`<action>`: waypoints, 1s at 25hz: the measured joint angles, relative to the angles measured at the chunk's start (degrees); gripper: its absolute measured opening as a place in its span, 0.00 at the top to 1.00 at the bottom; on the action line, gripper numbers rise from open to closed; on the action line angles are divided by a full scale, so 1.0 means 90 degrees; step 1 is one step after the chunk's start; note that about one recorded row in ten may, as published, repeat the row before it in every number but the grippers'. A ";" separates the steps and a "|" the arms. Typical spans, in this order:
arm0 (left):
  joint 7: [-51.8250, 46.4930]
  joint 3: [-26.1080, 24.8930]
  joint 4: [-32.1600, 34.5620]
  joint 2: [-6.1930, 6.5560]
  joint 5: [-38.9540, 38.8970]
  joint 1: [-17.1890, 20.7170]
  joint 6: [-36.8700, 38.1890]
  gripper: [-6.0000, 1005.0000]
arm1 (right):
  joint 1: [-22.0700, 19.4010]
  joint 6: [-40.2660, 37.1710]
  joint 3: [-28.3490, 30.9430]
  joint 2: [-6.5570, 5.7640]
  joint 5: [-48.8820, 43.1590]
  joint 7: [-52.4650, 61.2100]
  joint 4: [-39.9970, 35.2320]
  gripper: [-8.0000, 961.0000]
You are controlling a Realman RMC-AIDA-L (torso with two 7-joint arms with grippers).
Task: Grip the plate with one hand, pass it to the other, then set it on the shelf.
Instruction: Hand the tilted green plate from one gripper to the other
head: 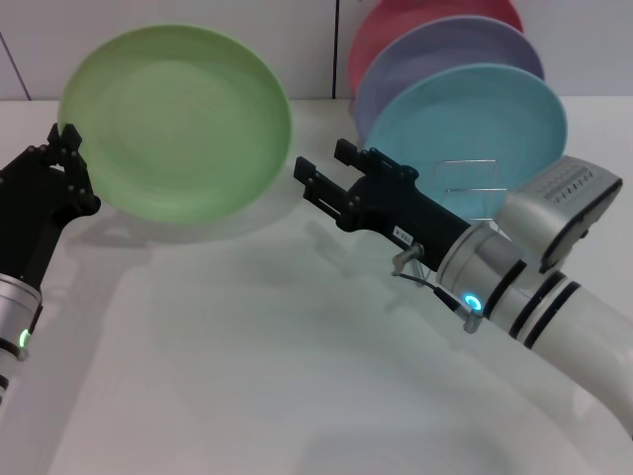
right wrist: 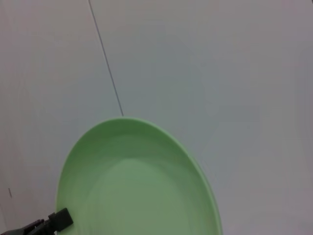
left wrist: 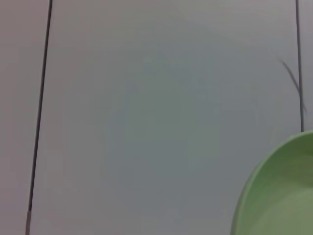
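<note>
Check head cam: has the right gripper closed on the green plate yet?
No. The right gripper sits open beside the green plate, just short of its rim, while the left gripper holds the opposite edge.

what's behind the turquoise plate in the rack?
Behind the turquoise plate stands a lavender plate, then a pink-red plate, each overlapping the next. Only their upper and left edges show. The wire rack shows only in front; its rear is covered.
</note>
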 joint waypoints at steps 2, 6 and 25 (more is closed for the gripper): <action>0.0150 0.0169 -0.0023 0.0000 -0.0210 -0.0005 0.0005 0.92 | 0.0050 0.0188 0.0040 0.0000 0.0004 0.0103 0.0090 0.32; 0.0343 0.0350 -0.0082 0.0000 -0.0447 0.0012 0.0039 0.92 | 0.0192 0.0395 0.0057 0.0000 0.0052 0.0262 0.0132 0.33; 0.0452 0.0563 -0.0094 0.0001 -0.0772 0.0081 0.0131 0.92 | 0.0501 0.0822 0.0023 -0.0014 0.0341 0.0309 0.0163 0.49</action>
